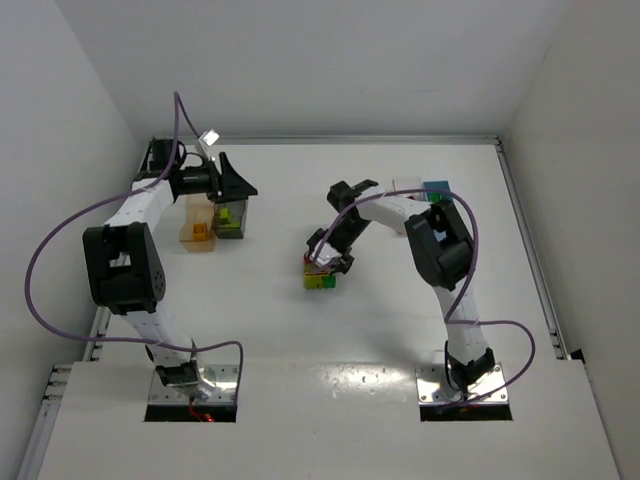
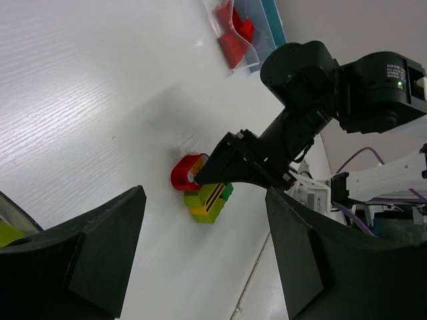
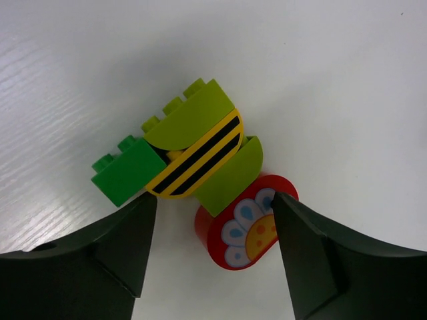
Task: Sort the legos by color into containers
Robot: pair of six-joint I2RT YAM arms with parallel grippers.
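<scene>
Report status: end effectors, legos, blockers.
Left end effector open, empty, over far-left bins. Right end effector open, straddling green-yellow-red lego cluster mid-table; contact unclear. No obstruction seen.

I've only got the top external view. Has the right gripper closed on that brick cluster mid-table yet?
Observer: No. The right wrist view shows the right gripper open, its fingers either side of the cluster.
Operator: Which colours are in it?
Observer: A green brick, two lime curved pieces, a yellow black-striped piece and a red flower-printed piece.
Operator: Any reds sorted already?
Observer: The left wrist view shows red bricks in the clear container.
</scene>
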